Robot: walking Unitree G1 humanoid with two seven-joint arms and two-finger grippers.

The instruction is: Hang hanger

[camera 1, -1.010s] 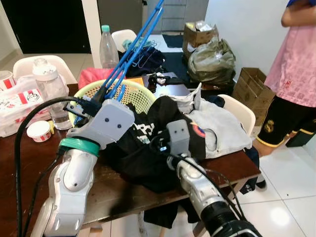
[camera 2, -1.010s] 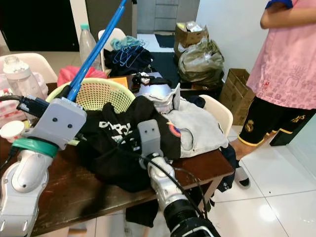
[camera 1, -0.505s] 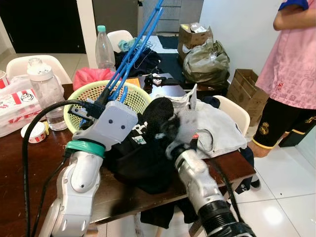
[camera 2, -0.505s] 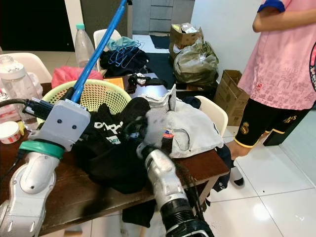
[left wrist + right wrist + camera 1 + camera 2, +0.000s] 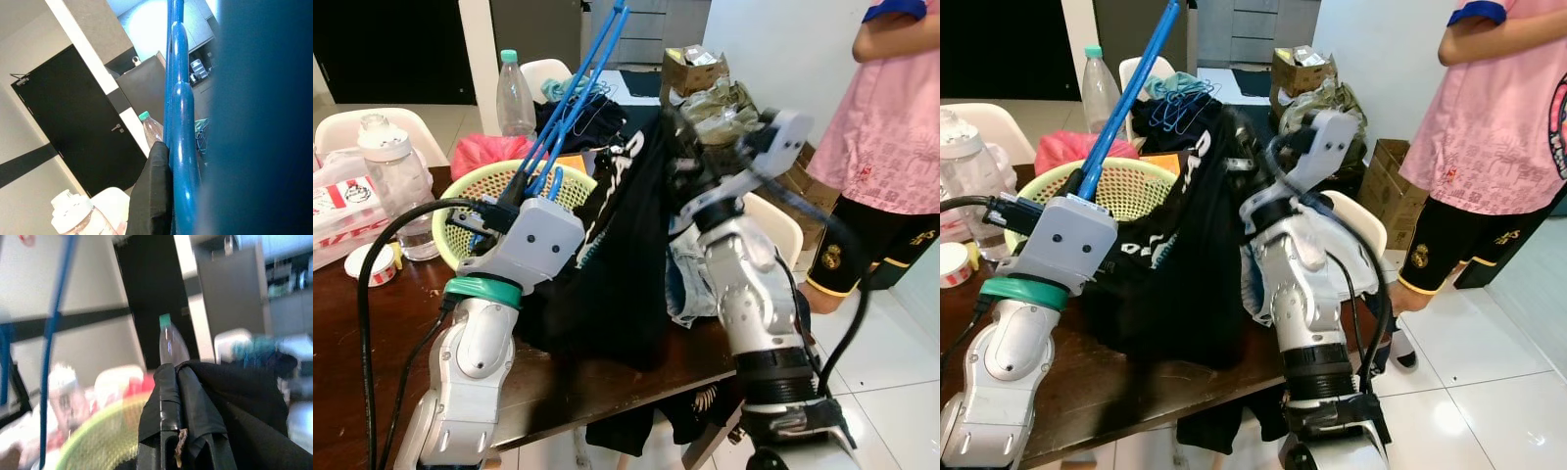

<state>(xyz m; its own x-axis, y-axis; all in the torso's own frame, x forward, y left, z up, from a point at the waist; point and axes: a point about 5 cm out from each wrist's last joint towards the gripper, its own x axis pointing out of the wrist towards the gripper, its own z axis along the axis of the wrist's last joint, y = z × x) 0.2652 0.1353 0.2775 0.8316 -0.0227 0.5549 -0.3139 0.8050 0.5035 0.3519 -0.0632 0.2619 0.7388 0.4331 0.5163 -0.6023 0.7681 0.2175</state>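
The left gripper (image 5: 524, 186) is clamped on a blue hanger (image 5: 576, 98), which slants up and away over a green basket (image 5: 470, 196) on the brown table (image 5: 372, 333); the right gripper (image 5: 178, 382) has its fingers pinched on a black shirt (image 5: 617, 255), lifted above the table beside the hanger. A bottle (image 5: 514, 93) stands behind the basket; a person (image 5: 891, 137) in a pink shirt stands at the right.
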